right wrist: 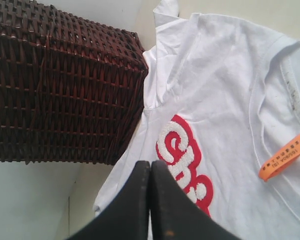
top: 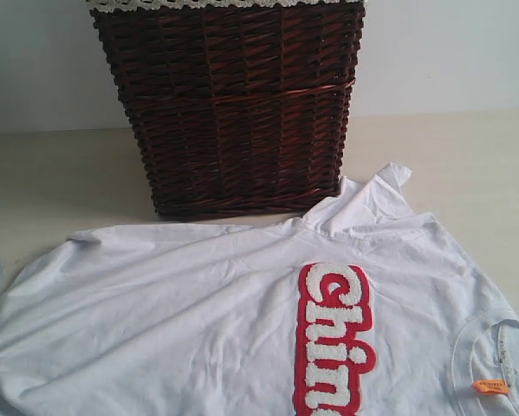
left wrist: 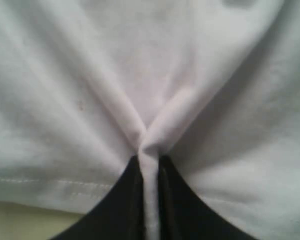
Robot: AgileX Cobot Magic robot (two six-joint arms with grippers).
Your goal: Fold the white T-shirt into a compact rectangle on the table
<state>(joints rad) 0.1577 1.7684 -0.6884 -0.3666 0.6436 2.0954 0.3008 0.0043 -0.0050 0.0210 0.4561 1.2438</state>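
L gripper [left wrist: 149, 164] pinching white T-shirt [left wrist: 139, 75], wrist-cam only.

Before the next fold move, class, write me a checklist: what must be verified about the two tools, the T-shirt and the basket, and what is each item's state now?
1. Cloth in the left tool: ok, shut on a pinched ridge of the white T-shirt.
2. Cloth in the right tool: not ok, shut and empty.
3. The lettering faces up: ok.
4. Shirt lies flat: not ok, a sleeve bunches at the wicker basket.
5. Whole shirt is on the table: cannot tell, its edges run out of view.
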